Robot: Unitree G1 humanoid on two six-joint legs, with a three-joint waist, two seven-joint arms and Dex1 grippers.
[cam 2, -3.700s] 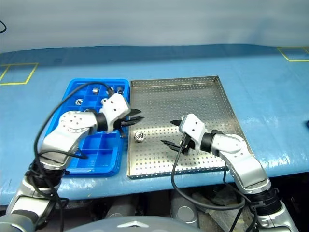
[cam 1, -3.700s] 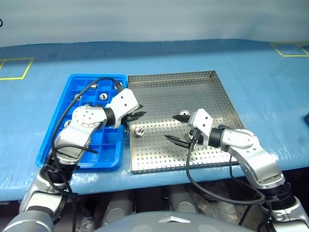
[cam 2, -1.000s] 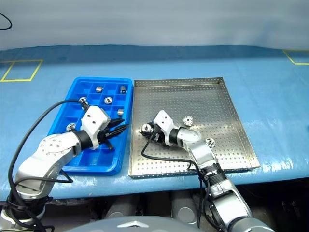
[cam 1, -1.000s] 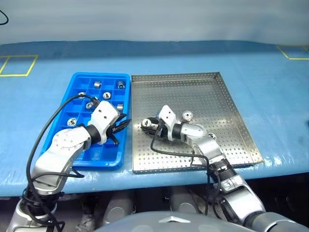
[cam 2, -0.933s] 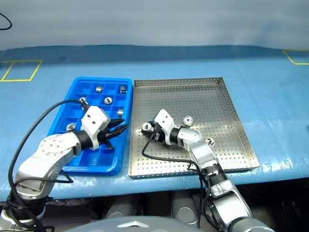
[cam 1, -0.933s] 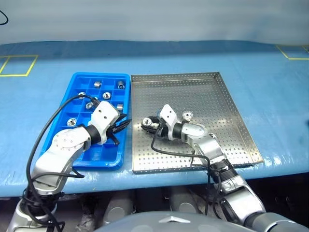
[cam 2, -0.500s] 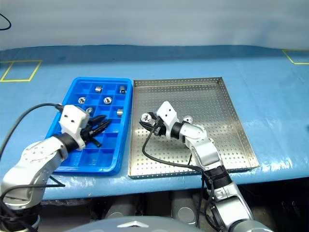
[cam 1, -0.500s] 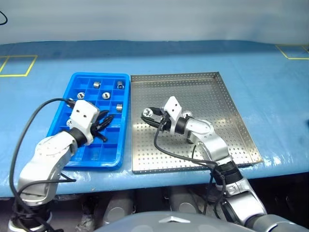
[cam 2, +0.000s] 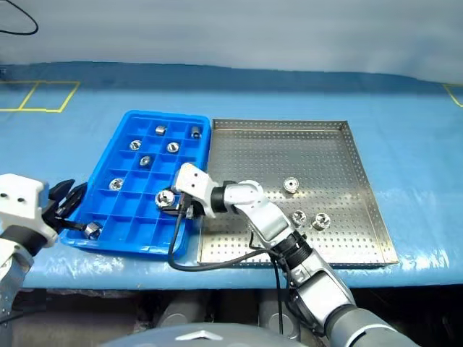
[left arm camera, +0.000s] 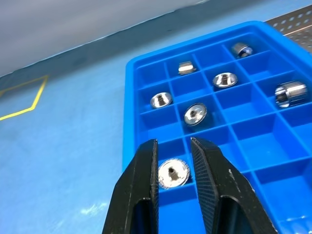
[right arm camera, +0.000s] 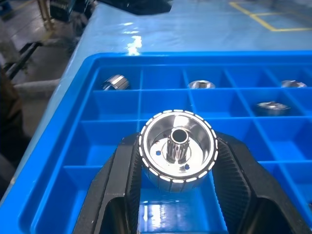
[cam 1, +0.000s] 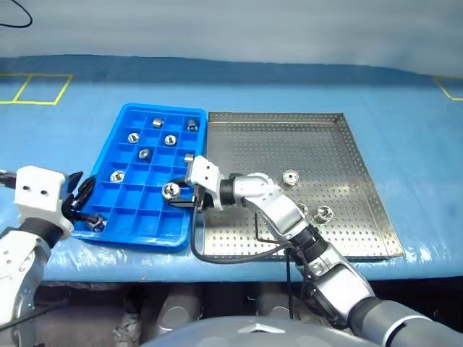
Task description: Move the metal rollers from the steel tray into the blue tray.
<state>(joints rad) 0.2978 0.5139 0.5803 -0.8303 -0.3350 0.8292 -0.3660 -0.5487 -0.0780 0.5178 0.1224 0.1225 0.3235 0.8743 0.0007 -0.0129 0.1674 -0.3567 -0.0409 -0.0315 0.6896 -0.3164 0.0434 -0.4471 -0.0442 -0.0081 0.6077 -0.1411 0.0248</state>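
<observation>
The right gripper (cam 1: 173, 194), clamped on a metal roller (right arm camera: 178, 150) held hole-up, hovered over the blue tray (cam 1: 127, 224)'s near-right compartments, empty cells directly beneath.

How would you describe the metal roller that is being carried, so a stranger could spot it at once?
Find the blue tray left of the steel tray. Over its near right part, the right claw is shut on one metal roller. Unlike the rollers lying in compartments, it sits between two black fingers.
</observation>
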